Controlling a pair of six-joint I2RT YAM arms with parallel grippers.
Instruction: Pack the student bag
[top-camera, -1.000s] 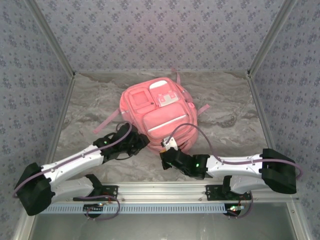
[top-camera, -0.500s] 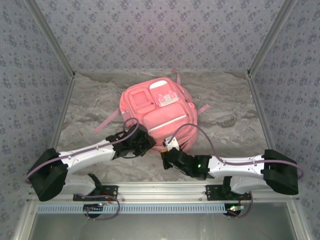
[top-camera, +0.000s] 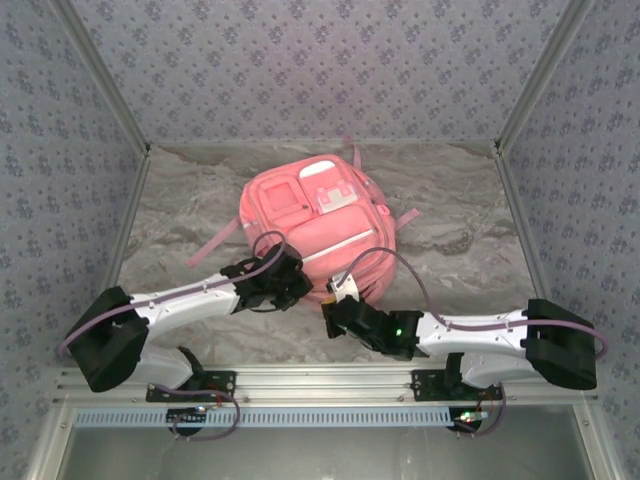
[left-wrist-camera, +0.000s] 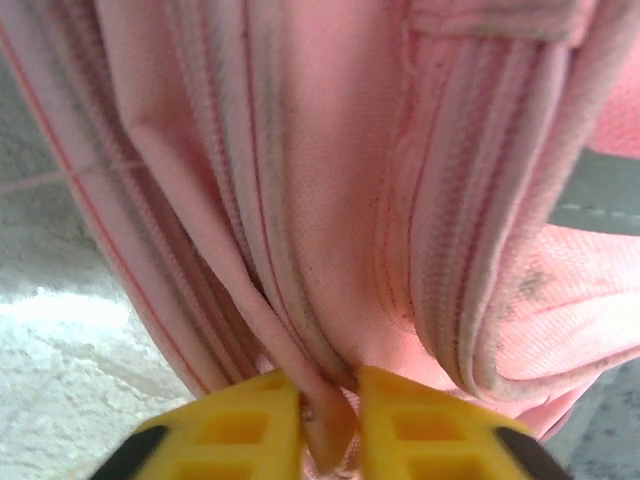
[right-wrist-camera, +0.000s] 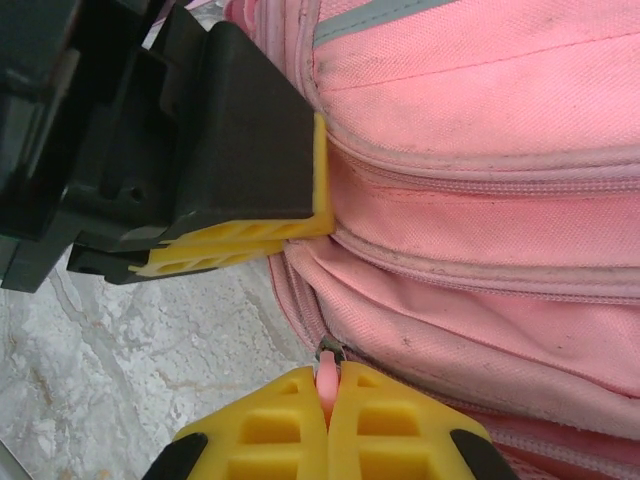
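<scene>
On the bench (top-camera: 450, 240), just ahead of both sets of fingers, the student bag (top-camera: 315, 215) lies flat. Its front pockets face up and its near edge is right at the fingertips. The zips along that edge look shut, though I can't see all of them.

**What changed:** over the last second the left arm (top-camera: 190, 300) swung in and stretched forward, with its elbow lifting away from the near rail. The left fingers (left-wrist-camera: 235, 425) went from just short of the bag to right on its near-left edge. They are now clamped on a pink fabric fold (left-wrist-camera: 325, 440), which stands up between the two yellow pads. A zip track (left-wrist-camera: 450, 250) runs just to the right of it. Seen from the right wrist, the left fingers (right-wrist-camera: 240, 245) touch the bag a little beyond the right fingers and to their left.

The right arm (top-camera: 470, 330) barely moved. The right fingers (right-wrist-camera: 275, 425) are pressed together on a small pink zip pull (right-wrist-camera: 327, 372) right at their tips.

**What it means:** both arms now have a hold on the bag, one on cloth and one on the pull. My read is that this is the setup for opening a zip. The left would anchor the fabric while the right drags the pull away from it.

The task looks to be at an early stage, with the bag closed and nothing going in yet.

**Risks:** the soft fold could slip out of the left pinch, or the whole bag could slide along the bench instead of the zip running.
</scene>
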